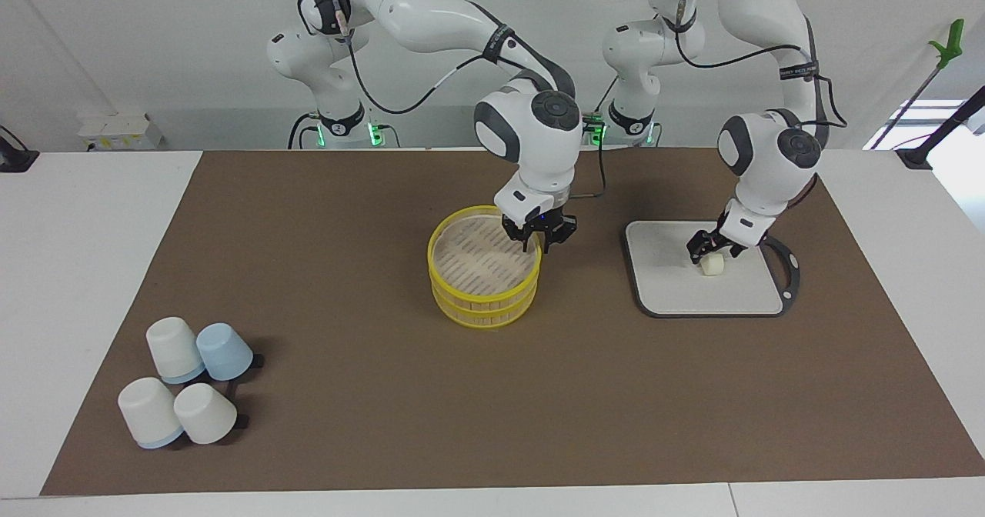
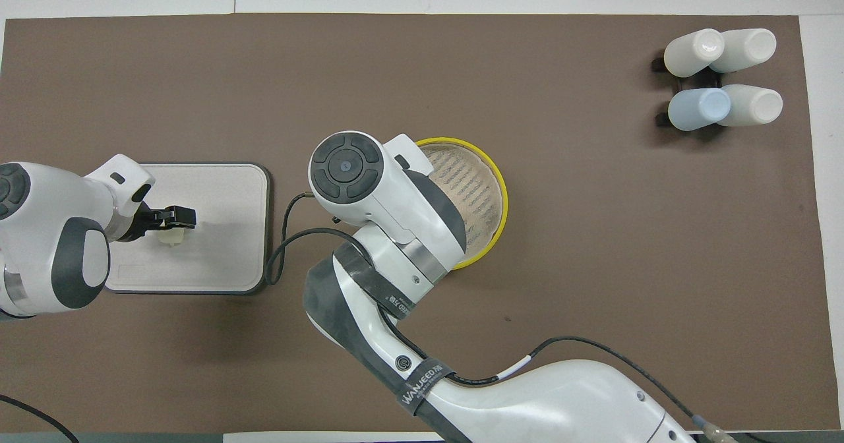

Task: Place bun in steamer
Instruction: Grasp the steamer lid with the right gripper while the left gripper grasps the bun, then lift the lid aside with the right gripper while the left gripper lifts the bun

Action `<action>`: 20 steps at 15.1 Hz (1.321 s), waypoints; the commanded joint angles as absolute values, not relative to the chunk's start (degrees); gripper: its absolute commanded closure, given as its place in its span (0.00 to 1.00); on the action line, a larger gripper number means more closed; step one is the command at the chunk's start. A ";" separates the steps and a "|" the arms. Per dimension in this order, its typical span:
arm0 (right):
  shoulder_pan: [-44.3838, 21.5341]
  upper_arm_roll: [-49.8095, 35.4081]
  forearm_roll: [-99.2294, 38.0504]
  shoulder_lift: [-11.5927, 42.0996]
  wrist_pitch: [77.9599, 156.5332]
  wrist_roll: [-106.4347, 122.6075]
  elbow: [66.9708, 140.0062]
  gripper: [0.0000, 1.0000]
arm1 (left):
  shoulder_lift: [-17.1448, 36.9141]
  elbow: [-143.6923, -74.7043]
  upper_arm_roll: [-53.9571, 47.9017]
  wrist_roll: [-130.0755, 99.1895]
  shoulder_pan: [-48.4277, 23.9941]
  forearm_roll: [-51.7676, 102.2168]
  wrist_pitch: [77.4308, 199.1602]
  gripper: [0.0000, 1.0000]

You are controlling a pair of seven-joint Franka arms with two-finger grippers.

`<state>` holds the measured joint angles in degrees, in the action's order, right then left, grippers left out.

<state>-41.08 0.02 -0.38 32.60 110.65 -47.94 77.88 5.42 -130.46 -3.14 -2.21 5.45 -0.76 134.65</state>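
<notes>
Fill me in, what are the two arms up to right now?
The left gripper is down on the grey board, its fingers around the small white bun, which sits on the board, not yet lifted. The right gripper is at the rim of the yellow steamer on the side toward the board. Four upturned cups sit at the right arm's end of the table, untouched.

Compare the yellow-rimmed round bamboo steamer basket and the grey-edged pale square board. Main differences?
Shape: the yellow-rimmed round bamboo steamer basket stands two tiers tall; the grey-edged pale board lies flat.
Load: the board carries the small cream-white bun; the steamer basket's slatted floor shows nothing on it.
Place: steamer basket mid-table, board toward the left arm's end.
Shared: both rest on the brown mat.
</notes>
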 commanded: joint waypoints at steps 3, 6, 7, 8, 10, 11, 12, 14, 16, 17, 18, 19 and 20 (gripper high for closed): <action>-41.05 0.35 0.53 31.72 106.64 -46.93 76.48 1.00 | 5.27 -131.66 -2.90 -2.81 4.92 -0.18 136.23 0.18; -40.26 0.26 0.35 31.56 102.93 -46.67 71.81 1.00 | 5.27 -131.66 -2.81 -2.81 4.92 -0.18 135.79 0.51; -39.99 0.35 0.26 31.29 101.61 -46.41 70.24 1.00 | 5.27 -131.66 -2.81 -2.73 4.92 -0.18 135.79 0.60; -39.21 0.26 0.09 31.03 99.77 -45.01 68.92 1.00 | 5.27 -131.66 -2.81 -2.72 4.83 -0.26 135.79 0.62; -37.19 0.53 -0.09 28.66 97.91 -40.28 68.29 1.00 | 5.27 -131.57 -2.90 -2.72 4.83 -0.26 135.53 0.64; -35.61 0.79 -0.09 27.61 97.74 -37.47 68.47 1.00 | 5.27 -131.49 -2.81 -2.72 4.75 -0.18 135.44 0.64; -33.07 0.79 0.17 25.94 96.34 -34.22 69.08 1.00 | 5.27 -131.40 -2.90 -2.72 4.57 -0.26 135.35 0.64; -29.11 0.88 0.44 23.48 93.09 -27.20 69.52 1.00 | 5.54 -129.65 -2.81 -2.81 4.57 -0.18 134.13 0.64; -24.46 0.88 0.44 21.19 92.20 -21.03 70.75 1.00 | 7.11 -124.75 -2.90 -3.68 4.48 -0.18 129.84 0.64; -23.13 0.88 0.44 20.66 92.20 -19.44 71.01 1.00 | 7.55 -122.28 -2.90 -5.34 3.70 -0.18 127.03 0.64; -21.90 0.88 0.44 20.22 91.94 -17.77 71.10 1.00 | 7.56 -120.08 -2.90 -7.01 2.56 -0.18 124.30 0.64; -20.49 0.88 0.44 19.52 91.67 -15.93 71.71 1.00 | 7.56 -117.80 -2.90 -9.29 1.33 -0.09 121.58 0.64; -19.00 0.88 0.35 18.82 91.67 -13.99 72.68 1.00 | 7.56 -115.69 -2.99 -12.10 -0.51 0.00 119.03 0.64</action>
